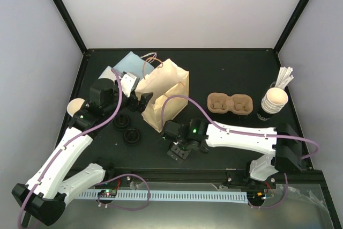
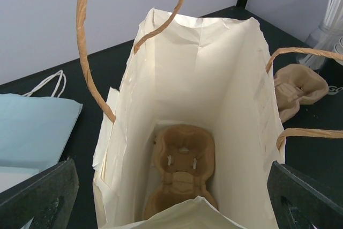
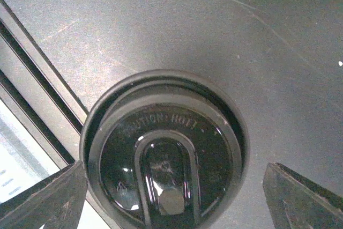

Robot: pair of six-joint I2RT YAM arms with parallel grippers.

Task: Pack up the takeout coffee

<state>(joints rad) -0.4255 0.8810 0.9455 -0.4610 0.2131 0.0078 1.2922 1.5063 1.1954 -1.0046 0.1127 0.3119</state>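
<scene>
The takeout coffee (image 1: 75, 106), a single cream paper cup, stood at the left edge of the black table (image 1: 225, 73). It was tucked against the outer side of the left arm (image 1: 69, 143) and partly hidden by it, and it showed only in the top view.

The left gripper (image 1: 140, 100) was poised at the near side of the paper bag (image 1: 163, 92). Its fingers (image 2: 37, 197) were spread wide and held nothing, with the bag's open mouth below them. The cup lay behind that gripper, back along the arm and to its left, near the arm but apart from the fingers. Inside the bag, a brown pulp carrier (image 2: 181, 167) lay on the bottom.

The right gripper (image 1: 178, 151) hung over a black lid (image 3: 163, 148) near the table's front edge. It was well apart from the cup, with the left arm and two more lids (image 1: 132, 136) between them. Its jaws were spread: one finger (image 3: 43, 199) was just beside the lid's rim and the other stood clear of it, so the lid was not pinched.

A second carrier (image 1: 230, 103) lay to the right of the bag. A stack of cups (image 1: 273, 100) with white sticks stood at the far right. A blue bag (image 1: 128, 63) lay flat behind the paper one.
</scene>
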